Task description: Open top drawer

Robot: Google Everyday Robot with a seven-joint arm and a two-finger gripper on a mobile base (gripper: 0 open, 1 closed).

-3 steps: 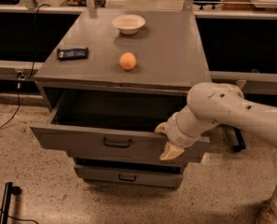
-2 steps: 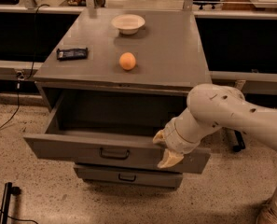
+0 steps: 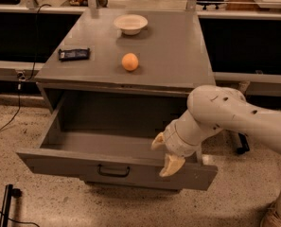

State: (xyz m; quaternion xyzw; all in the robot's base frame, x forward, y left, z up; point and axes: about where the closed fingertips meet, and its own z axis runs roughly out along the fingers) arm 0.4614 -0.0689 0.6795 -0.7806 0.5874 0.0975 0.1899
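Jaws of the cream gripper [image 3: 164, 152] spread apart, straddling the front rim of the boxy grey metal top drawer [image 3: 116, 167], pulled far out.

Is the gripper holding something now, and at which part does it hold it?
The gripper is at the top edge of the top drawer's front panel, right of the handle. Its jaws are wide open, so it does not grip the edge.
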